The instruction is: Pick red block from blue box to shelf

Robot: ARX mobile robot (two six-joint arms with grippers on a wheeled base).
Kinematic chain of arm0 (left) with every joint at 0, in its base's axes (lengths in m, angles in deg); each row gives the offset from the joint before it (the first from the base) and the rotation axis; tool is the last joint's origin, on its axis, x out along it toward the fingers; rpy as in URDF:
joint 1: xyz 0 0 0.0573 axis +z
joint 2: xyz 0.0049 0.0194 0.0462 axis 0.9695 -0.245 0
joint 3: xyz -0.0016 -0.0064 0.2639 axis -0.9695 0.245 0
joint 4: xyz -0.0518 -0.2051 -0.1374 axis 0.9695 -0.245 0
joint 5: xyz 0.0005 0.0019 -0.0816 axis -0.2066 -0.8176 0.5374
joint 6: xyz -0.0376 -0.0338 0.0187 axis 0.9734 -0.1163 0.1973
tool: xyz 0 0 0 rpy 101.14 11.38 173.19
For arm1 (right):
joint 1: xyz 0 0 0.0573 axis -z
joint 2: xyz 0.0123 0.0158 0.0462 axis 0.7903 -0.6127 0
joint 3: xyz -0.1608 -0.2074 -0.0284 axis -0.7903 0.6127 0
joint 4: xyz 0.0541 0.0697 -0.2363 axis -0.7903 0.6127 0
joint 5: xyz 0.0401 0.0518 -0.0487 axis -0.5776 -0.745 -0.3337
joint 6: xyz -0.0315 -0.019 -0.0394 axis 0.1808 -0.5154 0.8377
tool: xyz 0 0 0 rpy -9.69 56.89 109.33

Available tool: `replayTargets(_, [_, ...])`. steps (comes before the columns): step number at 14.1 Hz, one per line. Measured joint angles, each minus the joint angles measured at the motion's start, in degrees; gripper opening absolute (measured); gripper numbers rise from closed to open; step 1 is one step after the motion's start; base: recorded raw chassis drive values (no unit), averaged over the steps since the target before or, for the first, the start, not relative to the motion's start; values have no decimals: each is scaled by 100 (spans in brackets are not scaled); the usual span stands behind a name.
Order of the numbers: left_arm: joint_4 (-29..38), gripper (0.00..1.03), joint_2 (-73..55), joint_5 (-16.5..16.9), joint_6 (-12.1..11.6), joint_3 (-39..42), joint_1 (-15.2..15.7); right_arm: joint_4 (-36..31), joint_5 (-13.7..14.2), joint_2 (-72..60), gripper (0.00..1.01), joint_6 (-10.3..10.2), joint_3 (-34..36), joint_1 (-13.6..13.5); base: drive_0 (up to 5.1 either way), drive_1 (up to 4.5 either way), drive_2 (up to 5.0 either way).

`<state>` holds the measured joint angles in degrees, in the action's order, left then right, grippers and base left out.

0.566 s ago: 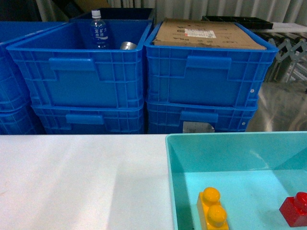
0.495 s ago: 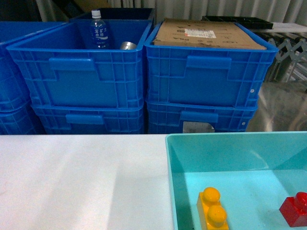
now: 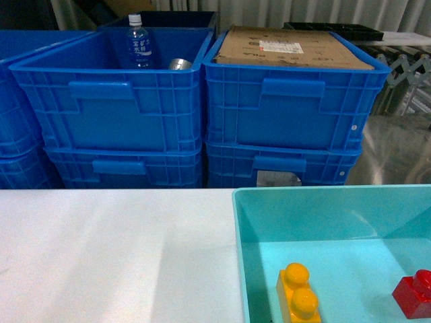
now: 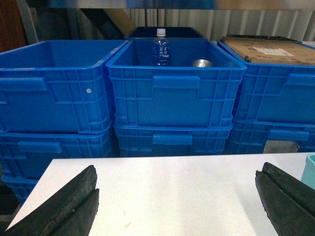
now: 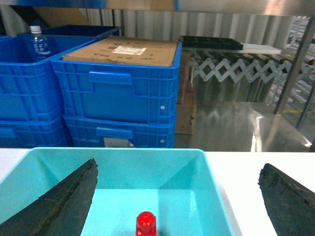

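Change since earlier frames: none found. The head view matches the two frames before it in every item; blocks, tub and crates sit where they sat.
Meaning for task: the pick has not begun; judged as a pause or a pre-approach hold.
Red block (image 3: 415,294): resting on the floor of the blue box (image 3: 269,202), at the right edge of the head view, well apart from the yellow brick (image 3: 298,294) in the same tub. Untouched.
Right gripper (image 5: 177,196): jaws spread wide, nothing between them. It hangs above the near side of the tub, with the block low and roughly centred between the fingers.
Left gripper (image 4: 177,196): jaws also wide apart and empty, over the bare white table (image 3: 114,256).
Head view only: both bricks together, and their spacing. Neither gripper shows here.
Right wrist view only: the block's line-up with the open jaws, plus steel uprights (image 5: 295,78) and a reflective steel surface at right (possibly the shelf; too partial to confirm).
Left wrist view: a third stack of blue crates (image 4: 54,88) at far left, and just a sliver of the tub at the right edge.
Next move, judged: a straight descent of the right arm onto the block.
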<state>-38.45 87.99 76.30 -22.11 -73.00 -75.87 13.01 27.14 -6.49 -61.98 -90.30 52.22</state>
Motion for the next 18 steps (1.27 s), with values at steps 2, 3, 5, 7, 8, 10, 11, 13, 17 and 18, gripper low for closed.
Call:
replayTargets(2, [0,98,0,2,2,0,0,-706,-262,-1154,98,-170,-39,-107,0,0,0])
replayTargets(3, [0,98,0,11,0,0,0,-1388,-321,-2420,98,-332,-264,-330,0,0,0])
replayTargets(5, [0,98,0,9,0,0,0,-2754,-212,-4828,98,-378,-1469,-570,0,0,0])
replayTargets(7, [0,98,0,13,0,0,0,-2726,-293,-6537,98,-356,-2308,-612,0,0,0])
replayTargets(8, [0,98,0,11,0,0,0,-2369,-597,-7171,98,-415,-2369,-632,0,0,0])
replayTargets(10, [0,98,0,11,0,0,0,-2669,-474,-7925,98,-328,-2286,-634,0,0,0])
replayTargets(11, [0,98,0,11,0,0,0,-2896,-367,-8094,98,-205,-2277,-643,0,0,0])
replayTargets(13, [0,98,0,11,0,0,0,-3136,-214,-8448,98,-28,-2229,-686,0,0,0])
replayTargets(17, [0,98,0,13,0,0,0,-3722,-7,-9530,98,-33,-2356,-1019,0,0,0])
replayTargets(18, [0,98,0,13,0,0,0,-3845,31,-9796,98,-107,-2490,-1104,0,0,0])
